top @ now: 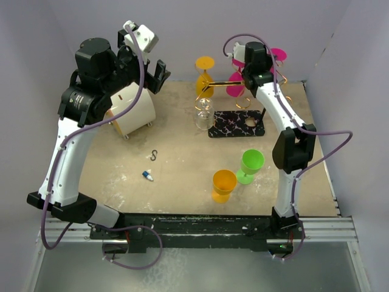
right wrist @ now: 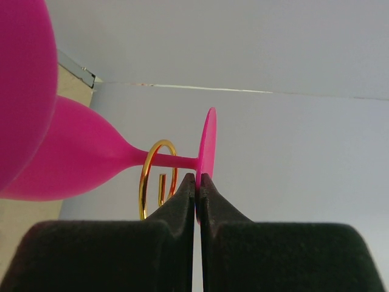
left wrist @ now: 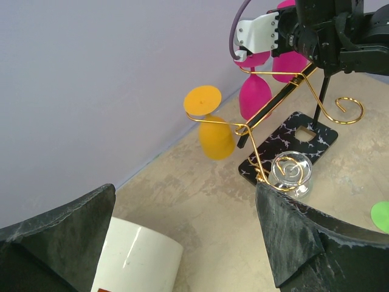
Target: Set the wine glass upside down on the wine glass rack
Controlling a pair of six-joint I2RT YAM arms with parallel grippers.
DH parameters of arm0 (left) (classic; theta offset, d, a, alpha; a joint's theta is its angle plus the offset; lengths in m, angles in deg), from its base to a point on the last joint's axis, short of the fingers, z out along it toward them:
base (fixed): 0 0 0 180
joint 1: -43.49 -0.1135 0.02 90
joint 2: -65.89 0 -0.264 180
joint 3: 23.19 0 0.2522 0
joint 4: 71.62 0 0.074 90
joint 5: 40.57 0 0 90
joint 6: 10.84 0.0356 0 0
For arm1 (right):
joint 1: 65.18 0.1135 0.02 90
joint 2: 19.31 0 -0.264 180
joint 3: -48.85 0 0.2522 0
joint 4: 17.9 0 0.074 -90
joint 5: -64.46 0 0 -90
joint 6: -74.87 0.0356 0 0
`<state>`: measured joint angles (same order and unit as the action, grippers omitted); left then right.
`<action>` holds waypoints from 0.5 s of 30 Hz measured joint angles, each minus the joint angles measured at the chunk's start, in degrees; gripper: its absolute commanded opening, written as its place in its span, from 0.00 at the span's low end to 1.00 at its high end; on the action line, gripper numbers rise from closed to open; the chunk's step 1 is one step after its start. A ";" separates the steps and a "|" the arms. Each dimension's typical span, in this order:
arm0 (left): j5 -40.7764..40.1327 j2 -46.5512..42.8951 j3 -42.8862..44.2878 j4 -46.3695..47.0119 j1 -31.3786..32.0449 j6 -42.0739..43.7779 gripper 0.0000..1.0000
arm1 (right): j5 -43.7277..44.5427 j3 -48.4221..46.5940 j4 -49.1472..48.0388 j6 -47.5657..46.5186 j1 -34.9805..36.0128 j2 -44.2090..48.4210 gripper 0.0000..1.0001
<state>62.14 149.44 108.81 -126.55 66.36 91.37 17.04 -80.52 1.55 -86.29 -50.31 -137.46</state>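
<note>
Aloft, right arm [top: 276,109] outstretched, tool [right wrist: 196,180] pinching wine glass [right wrist: 91,164] (its foot)

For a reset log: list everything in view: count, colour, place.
wine glass rack: 1, gold wire, black base, far centre
held pink glass: 1, pink, in rack loop
other pink glass: 1, pink, beside it
hanging orange glass: 1, orange, rack's left end
clear glass: 1, clear, rack's near end
standing orange glass: 1, orange, near centre
green glass: 1, green, beside it
white cylinder: 1, white, far left
hook: 1, black, centre-left
small bit: 1, blue-white, near hook
left hand: black, open
right hand: black, shut on held pink glass
</note>
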 measured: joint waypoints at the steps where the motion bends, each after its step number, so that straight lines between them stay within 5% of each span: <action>1: 0.09 0.00 0.00 0.00 0.00 -0.17 0.99 | 0.02 0.00 0.02 0.04 -0.26 0.00 0.00; 15: 0.70 0.00 0.00 0.13 -0.37 -0.76 0.99 | 0.02 0.50 1.36 1.25 -2.08 0.55 0.03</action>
<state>62.84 149.44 108.81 -126.42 65.99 90.61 17.07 -80.02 2.91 -85.04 -52.38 -136.92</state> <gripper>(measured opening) 0.992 0.012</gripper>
